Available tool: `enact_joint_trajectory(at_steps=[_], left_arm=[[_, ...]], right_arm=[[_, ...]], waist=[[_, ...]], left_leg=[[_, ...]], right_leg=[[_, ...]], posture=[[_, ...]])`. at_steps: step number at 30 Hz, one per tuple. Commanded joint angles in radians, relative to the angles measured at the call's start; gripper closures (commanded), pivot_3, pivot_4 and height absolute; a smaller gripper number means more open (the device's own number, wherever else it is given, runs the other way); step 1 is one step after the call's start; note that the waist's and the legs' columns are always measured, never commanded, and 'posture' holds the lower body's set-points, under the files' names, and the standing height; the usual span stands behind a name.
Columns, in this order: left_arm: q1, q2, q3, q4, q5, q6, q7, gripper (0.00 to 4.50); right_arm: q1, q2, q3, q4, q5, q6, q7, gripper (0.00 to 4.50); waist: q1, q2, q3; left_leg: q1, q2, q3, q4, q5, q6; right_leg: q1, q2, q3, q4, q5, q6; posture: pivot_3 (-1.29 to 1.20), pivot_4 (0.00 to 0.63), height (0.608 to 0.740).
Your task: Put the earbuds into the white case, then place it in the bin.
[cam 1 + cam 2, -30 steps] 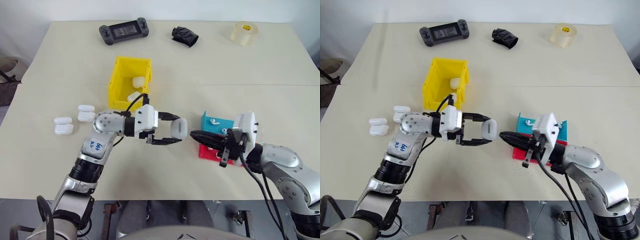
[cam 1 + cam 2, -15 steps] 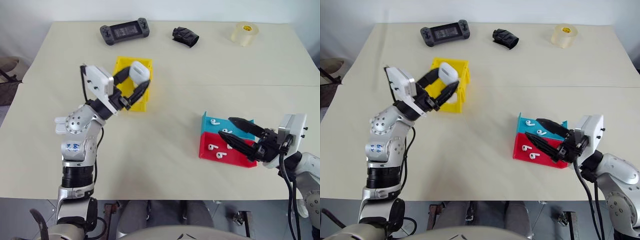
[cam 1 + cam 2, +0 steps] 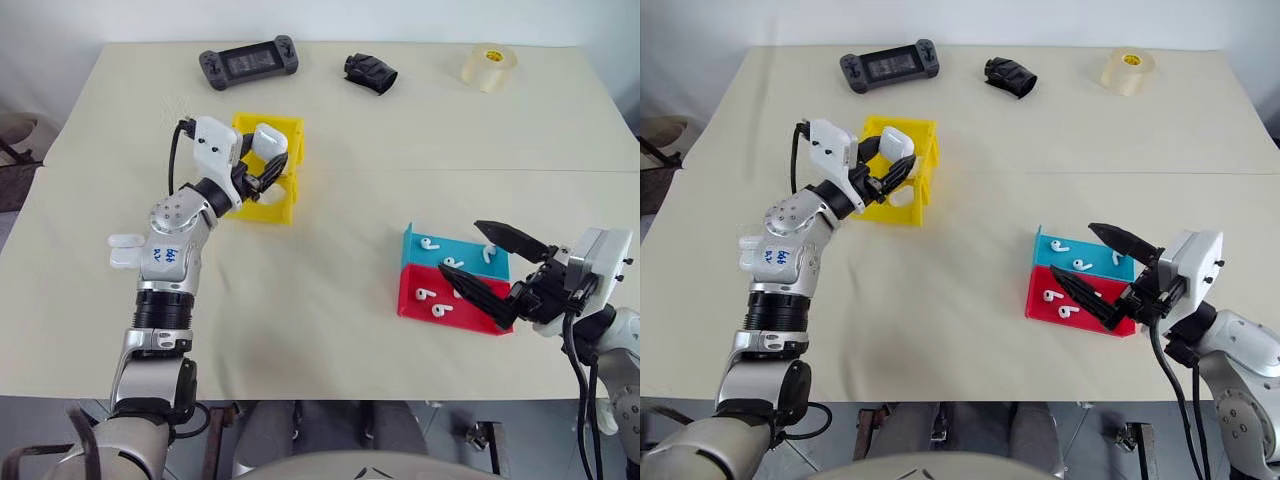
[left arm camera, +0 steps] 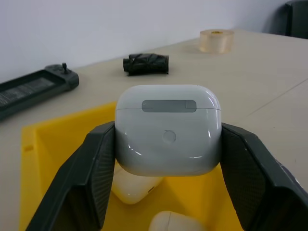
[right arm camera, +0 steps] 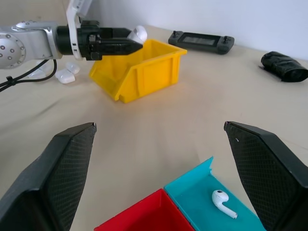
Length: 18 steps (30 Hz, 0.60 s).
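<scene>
The bin [image 3: 262, 168] is seen at far left, with the white case [image 3: 270, 143] held just above its opening, clenched between the left gripper [image 3: 266, 170] fingers. Release is best made low, over the bin's middle. The right gripper [image 3: 497, 265] is spread wide, empty, over the trays.

White case [image 3: 269, 141] above the bin [image 3: 240, 195]

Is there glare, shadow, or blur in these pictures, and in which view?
Left wrist view: the white case shows soft highlights on its glossy shell, and the tape roll far behind looks a little soft. Right wrist view: the near fingers are large and dark, and the bin is sharp. Left eye view: even light, with faint shadows beside the trays.
</scene>
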<state>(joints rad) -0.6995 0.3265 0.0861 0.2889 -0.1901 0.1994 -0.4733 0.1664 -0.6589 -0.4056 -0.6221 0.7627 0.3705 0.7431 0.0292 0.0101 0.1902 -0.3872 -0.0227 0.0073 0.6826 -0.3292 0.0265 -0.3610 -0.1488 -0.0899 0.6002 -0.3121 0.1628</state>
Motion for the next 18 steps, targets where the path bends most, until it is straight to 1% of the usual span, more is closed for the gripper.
enact_joint_trajectory(at_steps=[1, 2, 5, 8, 11, 14, 18], left_arm=[[-0.022, 0.008, -0.005, -0.04, -0.009, -0.001, -0.019, 0.39], [-0.018, 0.01, -0.004, -0.05, 0.0, -0.02, -0.012, 0.03], [0.016, 0.02, 0.002, -0.125, -0.017, -0.056, -0.042, 0.01], [0.099, 0.043, 0.029, -0.254, -0.099, 0.004, -0.104, 0.01], [0.249, 0.131, 0.035, -0.406, -0.196, 0.027, -0.267, 0.01], [0.383, 0.227, 0.053, -0.484, -0.288, 0.001, -0.457, 0.01], [0.474, 0.314, 0.1, -0.481, -0.307, -0.03, -0.545, 0.01]], right_arm=[[0.004, 0.01, -0.022, -0.039, 0.001, -0.024, -0.016, 0.0], [0.004, 0.011, -0.02, -0.041, 0.0, -0.025, -0.019, 0.0], [0.007, 0.016, -0.013, -0.043, -0.001, -0.026, -0.02, 0.0], [0.001, 0.017, -0.007, -0.033, -0.003, -0.03, -0.014, 0.0], [-0.011, 0.011, -0.001, -0.01, -0.009, -0.037, 0.004, 0.0], [-0.021, -0.003, -0.004, 0.017, -0.013, -0.044, 0.031, 0.0], [-0.043, -0.031, -0.014, 0.071, -0.024, -0.052, 0.083, 0.0]], waist=[[-0.001, 0.0, 0.0], [-0.001, 0.0, 0.0], [-0.002, 0.0, 0.0], [-0.003, 0.0, 0.0], [-0.014, 0.0, 0.0], [-0.014, 0.0, 0.0], [-0.001, 0.0, 0.0]], left_leg=[[0.0, 0.0, 0.0, 0.0, 0.0, 0.0], [0.0, 0.0, 0.0, 0.0, 0.0, 0.0], [0.0, 0.0, 0.0, 0.0, 0.0, 0.0], [0.0, 0.001, 0.0, 0.0, 0.0, 0.0], [0.001, 0.002, 0.001, -0.002, 0.0, 0.0], [0.002, 0.004, 0.001, -0.001, 0.0, -0.001], [0.002, 0.006, 0.001, 0.0, 0.0, -0.001]], right_leg=[[0.0, 0.0, 0.0, 0.0, 0.0, 0.0], [0.0, 0.0, 0.0, 0.0, 0.0, 0.0], [0.0, 0.0, 0.0, 0.0, 0.0, 0.0], [0.0, 0.0, 0.0, 0.0, 0.0, 0.0], [0.0, 0.0, 0.002, 0.001, 0.0, 0.0], [-0.001, 0.001, 0.002, 0.001, -0.001, -0.001], [0.0, 0.0, 0.003, 0.0, -0.001, -0.001]], posture=[[0.0, 0.15, 0.74], [0.0, 0.15, 0.74], [0.0, 0.15, 0.74], [0.0, 0.15, 0.74], [0.0, 0.15, 0.74], [0.0, 0.15, 0.74], [0.0, 0.15, 0.74]])
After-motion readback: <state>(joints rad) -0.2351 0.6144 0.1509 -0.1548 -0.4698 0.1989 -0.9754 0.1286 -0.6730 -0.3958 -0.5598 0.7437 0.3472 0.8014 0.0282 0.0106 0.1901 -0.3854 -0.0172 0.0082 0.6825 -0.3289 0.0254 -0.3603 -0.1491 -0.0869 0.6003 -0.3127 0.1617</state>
